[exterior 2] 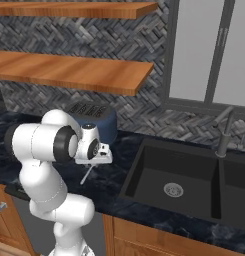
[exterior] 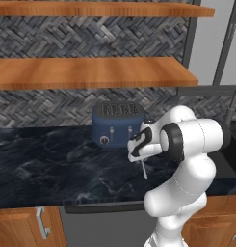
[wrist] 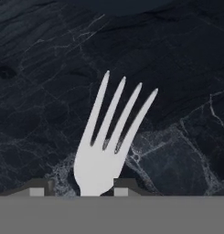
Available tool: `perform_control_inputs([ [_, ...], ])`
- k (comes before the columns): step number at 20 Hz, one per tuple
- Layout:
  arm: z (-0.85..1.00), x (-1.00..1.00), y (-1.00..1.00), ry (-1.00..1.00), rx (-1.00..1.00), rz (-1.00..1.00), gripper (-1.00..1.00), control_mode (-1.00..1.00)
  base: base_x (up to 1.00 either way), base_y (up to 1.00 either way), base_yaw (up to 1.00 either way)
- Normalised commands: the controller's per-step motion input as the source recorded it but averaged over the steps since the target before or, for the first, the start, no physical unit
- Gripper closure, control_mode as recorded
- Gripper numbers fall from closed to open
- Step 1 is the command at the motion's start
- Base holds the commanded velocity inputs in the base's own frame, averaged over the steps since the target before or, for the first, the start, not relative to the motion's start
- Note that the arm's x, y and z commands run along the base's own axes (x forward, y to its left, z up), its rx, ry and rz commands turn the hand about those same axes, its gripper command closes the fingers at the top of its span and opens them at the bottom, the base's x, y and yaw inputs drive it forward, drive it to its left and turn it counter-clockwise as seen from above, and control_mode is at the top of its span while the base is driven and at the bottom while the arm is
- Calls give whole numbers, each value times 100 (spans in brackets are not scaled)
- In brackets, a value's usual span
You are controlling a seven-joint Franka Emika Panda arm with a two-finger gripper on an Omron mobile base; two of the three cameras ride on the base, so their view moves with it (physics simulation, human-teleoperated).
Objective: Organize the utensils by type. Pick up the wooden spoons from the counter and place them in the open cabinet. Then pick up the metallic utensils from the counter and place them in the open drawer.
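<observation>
Silver fork (wrist: 102, 157) lying between the end effector (wrist: 79, 188) fingertips, half-narrowed either side; tines pointing straight ahead over the bench (wrist: 35, 91); firm hold unclear.

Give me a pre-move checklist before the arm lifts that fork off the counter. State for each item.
1. Fork lies between the fingertips of the gripper: ok.
2. Jaws fully shut on the fork: cannot tell, the contact is hidden at the hand view's bottom.
3. Fork is the metal one, silver with four tines, not wood: ok.
4. Toaster stands behind, apart from the fork: ok.
5. Counter bare around the tines: ok.
6. Open drawer within reach: cannot tell.
</observation>
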Motion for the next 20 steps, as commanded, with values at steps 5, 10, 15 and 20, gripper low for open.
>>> perform_control_inputs([
  [5,-27,-35,0,-3,3,-1,100,-100,0,0,0],
  [10,-5,-29,0,-9,5,0,100,-100,0,0,0],
  [15,1,-4,0,-1,0,-2,100,-100,0,0,0],
  [20,20,0,0,0,0,0,100,-100,0,0,0],
])
